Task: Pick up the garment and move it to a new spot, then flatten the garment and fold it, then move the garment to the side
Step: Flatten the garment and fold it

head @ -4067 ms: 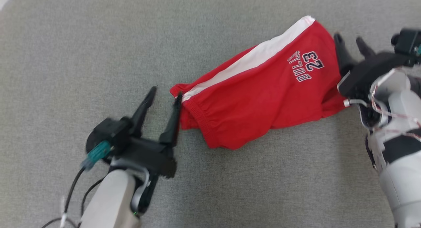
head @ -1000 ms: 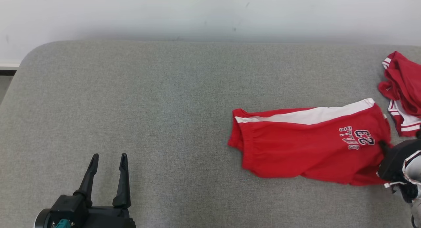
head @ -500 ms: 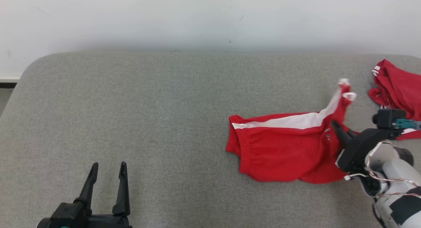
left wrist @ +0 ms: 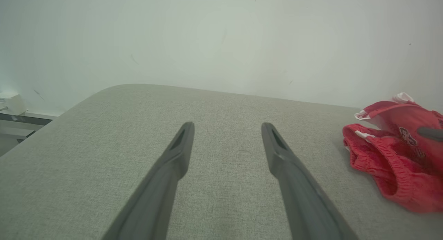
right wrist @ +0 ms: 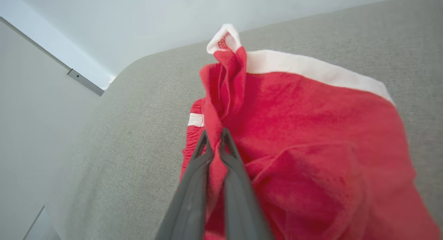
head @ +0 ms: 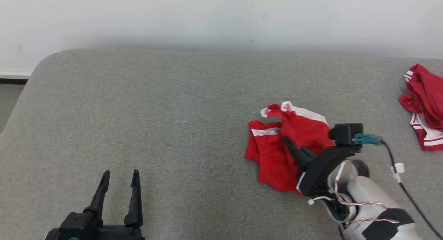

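Observation:
The garment (head: 277, 146) is a pair of red shorts with a white side stripe, lying right of centre on the grey cushion. My right gripper (head: 289, 143) is shut on its leg end and holds that end lifted and doubled back over the waistband half. In the right wrist view the fingertips (right wrist: 207, 146) pinch a fold of the red cloth (right wrist: 304, 136). My left gripper (head: 119, 174) stands open at the lower left, well apart from the shorts. Between its fingers in the left wrist view there is bare cushion, and the shorts (left wrist: 391, 164) lie off to the right.
A second red and white garment (head: 424, 101) lies crumpled at the cushion's far right edge. The grey cushion (head: 155, 122) ends at a white wall behind and rounds off at the far left corner. A cable (head: 401, 184) trails from my right wrist.
My right gripper has carried the shorts' leg end leftward over the rest of the garment, halving its spread. The left gripper has stayed open in place. The head camera shifted slightly.

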Robot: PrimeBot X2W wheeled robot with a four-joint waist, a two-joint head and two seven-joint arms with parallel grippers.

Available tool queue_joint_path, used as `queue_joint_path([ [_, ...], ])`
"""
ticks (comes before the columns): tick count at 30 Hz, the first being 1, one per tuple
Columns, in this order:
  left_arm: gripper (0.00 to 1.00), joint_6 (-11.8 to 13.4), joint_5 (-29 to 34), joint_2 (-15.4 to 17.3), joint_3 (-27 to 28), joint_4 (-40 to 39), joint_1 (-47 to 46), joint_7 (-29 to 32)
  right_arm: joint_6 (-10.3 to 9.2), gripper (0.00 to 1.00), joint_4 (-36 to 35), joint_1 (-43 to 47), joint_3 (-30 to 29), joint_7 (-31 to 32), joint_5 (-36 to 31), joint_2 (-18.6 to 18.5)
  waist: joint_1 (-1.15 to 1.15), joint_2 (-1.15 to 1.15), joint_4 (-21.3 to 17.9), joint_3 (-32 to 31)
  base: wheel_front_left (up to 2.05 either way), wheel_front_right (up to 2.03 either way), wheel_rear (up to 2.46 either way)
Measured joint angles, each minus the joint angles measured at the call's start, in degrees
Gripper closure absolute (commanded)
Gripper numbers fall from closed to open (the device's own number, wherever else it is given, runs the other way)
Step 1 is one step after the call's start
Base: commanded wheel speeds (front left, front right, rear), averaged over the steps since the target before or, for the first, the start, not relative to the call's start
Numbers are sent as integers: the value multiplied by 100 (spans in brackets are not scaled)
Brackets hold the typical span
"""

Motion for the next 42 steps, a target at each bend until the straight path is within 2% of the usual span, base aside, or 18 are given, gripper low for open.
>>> queue_joint_path([
  [4,0,32,-47,-1,-89,21,-44,0,0,100,-31,91,98,37,-1,271,0,0,105,35,0,0,0],
  [10,0,76,-94,-1,-155,33,-97,0,0,100,7,240,180,-16,-55,489,0,0,212,83,0,0,0],
  [11,0,81,-102,-1,-154,38,-99,0,0,63,-14,241,202,-77,-100,487,0,0,211,87,0,0,0],
  [12,0,93,-105,-1,-151,46,-99,0,0,0,-49,238,211,-134,-157,478,0,0,202,88,0,0,0],
  [19,0,89,-74,-1,-52,69,-80,0,0,0,-531,231,52,-779,-314,225,0,0,42,23,0,0,0],
  [25,0,66,-11,-1,44,26,-50,0,0,0,-780,426,-587,-1235,-300,-177,0,0,-158,-53,0,0,0],
  [31,0,51,31,-1,81,-53,-54,0,0,0,-537,637,-1104,-1529,-509,-533,0,0,-214,-21,0,0,0],
  [32,0,33,33,-2,85,-65,-58,-1,0,7,-456,661,-1134,-1561,-573,-555,0,0,-212,-2,0,0,0],
  [33,0,33,36,-2,88,-73,-63,0,0,65,-347,676,-1150,-1568,-630,-563,0,0,-208,16,0,0,0],
  [34,0,33,36,-1,86,-81,-71,0,0,97,-231,690,-1154,-1569,-689,-569,0,0,-201,34,0,0,0],
  [35,0,32,36,-1,87,-91,-85,0,0,100,-132,696,-1134,-1582,-769,-571,0,0,-187,49,0,0,0],
  [42,0,30,37,-2,63,-110,-124,0,0,100,536,533,-932,-1753,-1146,-467,0,0,-69,128,0,0,0],
])
